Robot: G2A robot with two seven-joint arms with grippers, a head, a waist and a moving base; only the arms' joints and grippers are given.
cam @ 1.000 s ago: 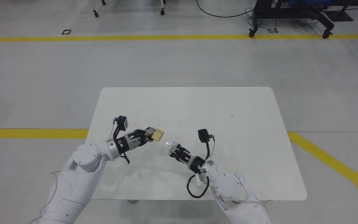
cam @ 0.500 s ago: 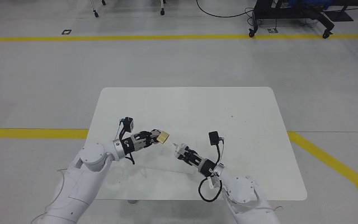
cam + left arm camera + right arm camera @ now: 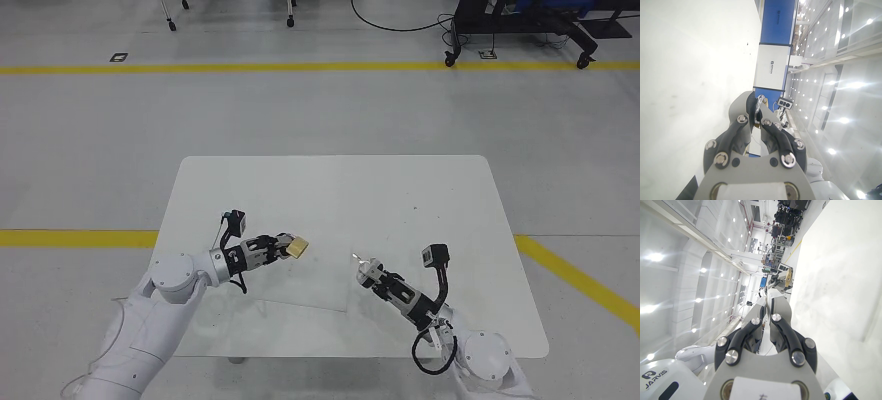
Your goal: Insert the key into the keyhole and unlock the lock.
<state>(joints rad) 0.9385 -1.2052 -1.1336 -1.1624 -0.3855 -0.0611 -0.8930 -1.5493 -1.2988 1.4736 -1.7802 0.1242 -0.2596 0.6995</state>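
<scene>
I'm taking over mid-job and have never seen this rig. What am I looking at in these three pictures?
This is a two-armed robot at a white table. The top picture looks down from above its arms; the other two come from cameras on each wrist, looking forward along that arm. The left fingers hold a brass padlock by its shackle, above the table. The right fingers pinch a small key, apart from the padlock, so it is not yet inserted.
</scene>
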